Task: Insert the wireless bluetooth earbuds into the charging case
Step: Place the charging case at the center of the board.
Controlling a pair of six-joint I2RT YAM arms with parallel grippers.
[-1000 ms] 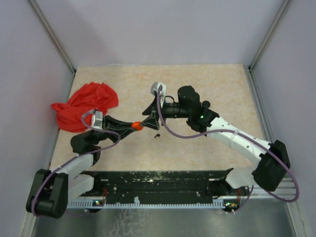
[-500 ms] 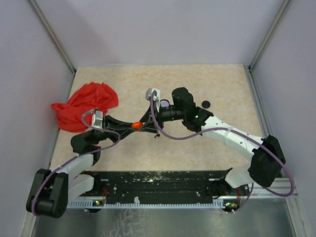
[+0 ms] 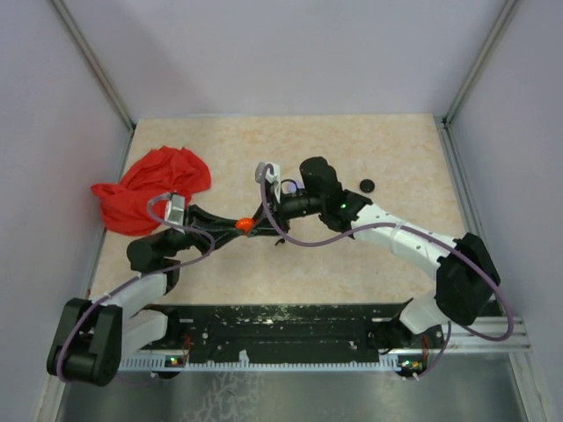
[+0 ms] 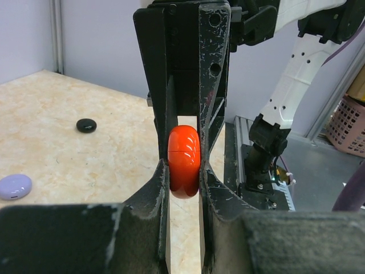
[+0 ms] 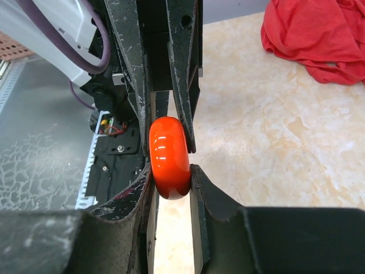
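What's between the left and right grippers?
The orange case, pinched in the jaws of both the left gripper and right gripper; both wrist views show it.

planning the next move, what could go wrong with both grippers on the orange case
1. Left gripper and right gripper both pinch the smooth, rounded orange case off the table; a tug between them could pop it loose.
2. A tiny black bit lies nearby; a dropped case might knock it away.

Soft, even light fell from overhead; white glints sat on the orange case [image 5: 169, 154], and the fingers [image 4: 142, 228] beside it were sharp.
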